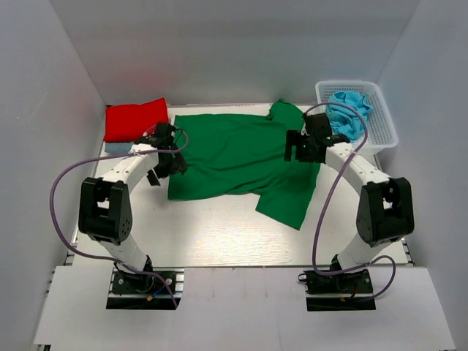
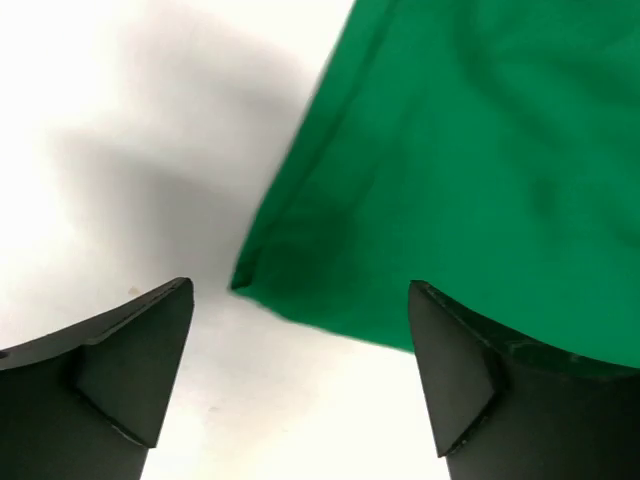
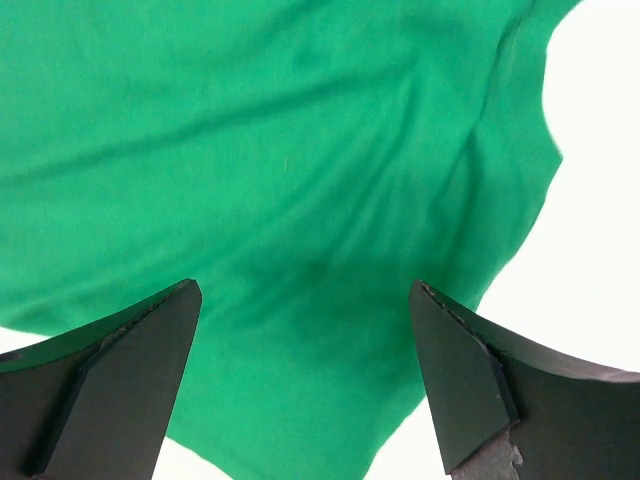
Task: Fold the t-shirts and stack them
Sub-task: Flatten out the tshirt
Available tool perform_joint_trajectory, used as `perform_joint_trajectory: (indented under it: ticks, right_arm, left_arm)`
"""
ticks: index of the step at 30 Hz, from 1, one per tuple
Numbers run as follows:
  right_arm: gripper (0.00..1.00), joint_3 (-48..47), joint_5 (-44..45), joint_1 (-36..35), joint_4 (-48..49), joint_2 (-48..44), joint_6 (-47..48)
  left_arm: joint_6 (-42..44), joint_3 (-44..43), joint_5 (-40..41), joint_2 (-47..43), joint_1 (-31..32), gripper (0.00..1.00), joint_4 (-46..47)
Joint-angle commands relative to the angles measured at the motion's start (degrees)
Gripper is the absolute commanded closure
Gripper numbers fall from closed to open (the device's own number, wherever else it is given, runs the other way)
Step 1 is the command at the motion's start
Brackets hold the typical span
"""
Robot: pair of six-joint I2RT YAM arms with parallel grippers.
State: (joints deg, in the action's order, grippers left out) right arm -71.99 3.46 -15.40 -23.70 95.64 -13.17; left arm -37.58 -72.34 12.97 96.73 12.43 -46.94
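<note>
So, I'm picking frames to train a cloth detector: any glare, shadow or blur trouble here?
Top external: even light, sharp, the green t-shirt clear. Left wrist: the white table nearly blown out, a soft grey shadow across it. Right wrist: a darker shadow patch on the shirt under the right gripper, no glare.

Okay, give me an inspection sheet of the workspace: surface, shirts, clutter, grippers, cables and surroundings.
Surface: white table, bare at the near side.
Job's things: green t-shirt spread out mid-table, one sleeve pointing toward the near right; folded red t-shirt at far left on a pale blue one; turquoise shirts bunched in the basket.
Clutter: white mesh basket at far right.
Grippers: left gripper open over the green shirt's corner; right gripper open over its cloth; neither holds anything.
Cables: purple cable loops wide off the left arm, another off the right.
Surroundings: plain white walls.
</note>
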Motion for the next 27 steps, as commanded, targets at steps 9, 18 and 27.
perform_joint_trajectory:
  ticks: [9,18,27]
  right_arm:
    - [0.10,7.3,-1.2,-0.3,-0.5,-4.5,-3.4]
    - [0.10,9.2,-1.3,-0.3,-1.2,-6.0,-4.0]
    - [0.11,10.5,-0.9,-0.2,-3.3,-9.1,-4.0]
  left_arm:
    - [-1.7,11.2,-2.9,-0.2,0.8,0.21,8.3]
    - [-1.2,10.2,-5.0,1.5,0.8,1.00,12.0]
    - [0.1,11.3,-6.6,-7.6,0.8,1.00,9.2]
